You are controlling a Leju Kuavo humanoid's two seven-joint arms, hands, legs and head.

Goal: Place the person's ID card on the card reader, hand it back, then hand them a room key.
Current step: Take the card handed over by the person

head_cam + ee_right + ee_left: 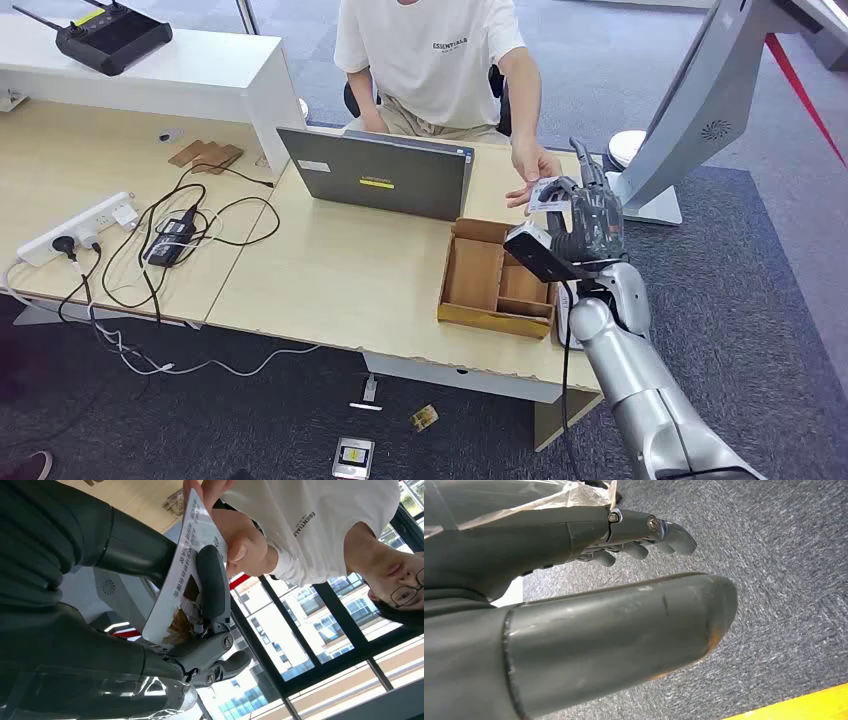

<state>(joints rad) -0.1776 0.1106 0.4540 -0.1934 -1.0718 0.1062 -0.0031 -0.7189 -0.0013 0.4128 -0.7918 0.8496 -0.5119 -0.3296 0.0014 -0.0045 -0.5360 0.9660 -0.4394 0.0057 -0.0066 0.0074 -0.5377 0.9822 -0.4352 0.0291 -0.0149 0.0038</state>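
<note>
You saw the robot's silver, smooth-shelled right arm (640, 390) rising from below, rounded at the elbow, with a black cable running alongside it. A black box-shaped camera sat at the wrist. The dark grey, many-fingered right hand (590, 215) had bare silver screws at the finger pivots in the right wrist view. The dark grey left hand (574, 605) had a thick, blunt thumb, scuffed, and clear plastic film over its grey cover. The person (430, 60) wore a white short-sleeved T-shirt with small dark lettering, and khaki trousers.
</note>
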